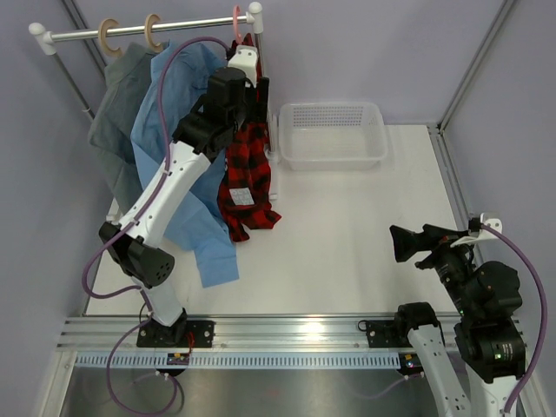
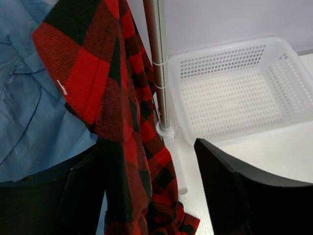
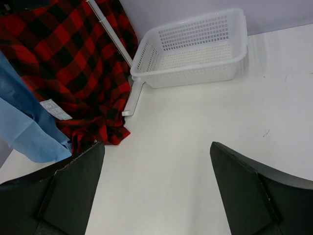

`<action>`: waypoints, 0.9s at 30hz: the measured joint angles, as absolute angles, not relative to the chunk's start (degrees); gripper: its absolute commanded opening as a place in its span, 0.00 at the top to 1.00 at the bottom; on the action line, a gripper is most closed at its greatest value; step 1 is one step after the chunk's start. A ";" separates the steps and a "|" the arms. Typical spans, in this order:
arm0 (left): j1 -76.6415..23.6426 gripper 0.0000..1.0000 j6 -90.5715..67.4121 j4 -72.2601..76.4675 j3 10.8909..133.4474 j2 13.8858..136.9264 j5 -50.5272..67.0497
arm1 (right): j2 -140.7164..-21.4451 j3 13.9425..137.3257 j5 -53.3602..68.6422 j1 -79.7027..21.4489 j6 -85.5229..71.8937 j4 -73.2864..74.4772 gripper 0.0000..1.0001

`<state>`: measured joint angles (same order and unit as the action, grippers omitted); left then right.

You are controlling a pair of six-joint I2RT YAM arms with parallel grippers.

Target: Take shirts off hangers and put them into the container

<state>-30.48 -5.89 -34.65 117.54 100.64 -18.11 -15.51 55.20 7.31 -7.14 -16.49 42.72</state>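
Red-and-black plaid shirt (image 1: 248, 174) hangs just left of the container (image 1: 332, 106) on its pink hanger (image 1: 237, 22). The light blue shirt (image 1: 187, 130) and grey shirt (image 1: 117, 113) hang farther left on the tan hangers (image 1: 109, 35). Nothing lies in the container, so I judge all three are left to do. The left gripper (image 2: 142, 161) stands unclenched astride the plaid cloth; whether a finger touches it, I can't tell. The right gripper (image 3: 156, 147), spread and empty, sits well apart from the container, toward its near right.

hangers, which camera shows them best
Top external. It alone shows the hooks of the two tan hangers and the pink hanger over the rail; the shirts hide the rest. Both wrist views show no hanger, but do show the plaid shirt, light blue shirt and basket.
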 measured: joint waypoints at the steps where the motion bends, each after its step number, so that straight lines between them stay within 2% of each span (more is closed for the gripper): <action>1: -30.50 0.34 -5.13 -34.74 117.71 100.73 -18.52 | -15.14 54.94 7.40 -7.14 -16.43 42.74 0.01; 3: -30.48 0.40 -4.23 -34.68 118.39 100.73 -19.05 | -14.63 54.61 7.62 -7.14 -16.32 42.74 0.01; 11: -30.37 0.47 -2.96 -34.17 119.33 100.66 -20.01 | -14.35 54.30 8.21 -7.14 -16.21 42.70 0.01; 15: -30.37 0.56 -2.90 -34.15 119.33 100.64 -20.03 | -14.22 54.28 8.25 -7.14 -16.19 42.70 0.01; 16: -30.37 0.62 -2.83 -34.15 119.33 100.64 -20.08 | -14.22 54.26 8.25 -7.14 -16.19 42.70 0.00; 20: -30.37 0.70 -2.72 -34.15 119.33 100.60 -20.47 | -14.02 54.06 8.25 -7.14 -16.19 42.70 0.01; 25: -30.35 0.91 -2.79 -34.15 119.33 100.51 -21.54 | -13.87 53.93 8.25 -7.14 -16.14 42.70 0.01; 26: -30.30 1.00 -2.74 -34.15 119.33 100.47 -21.74 | -13.87 53.91 8.27 -7.14 -16.14 42.70 0.00; 27: -30.24 1.00 -2.66 -34.17 119.33 100.38 -21.87 | -13.80 53.91 8.27 -7.14 -16.14 42.68 0.00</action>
<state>-30.24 -2.66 -34.17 119.33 100.38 -21.87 -13.80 53.91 8.27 -7.14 -16.14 42.68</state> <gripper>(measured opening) 0.118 0.993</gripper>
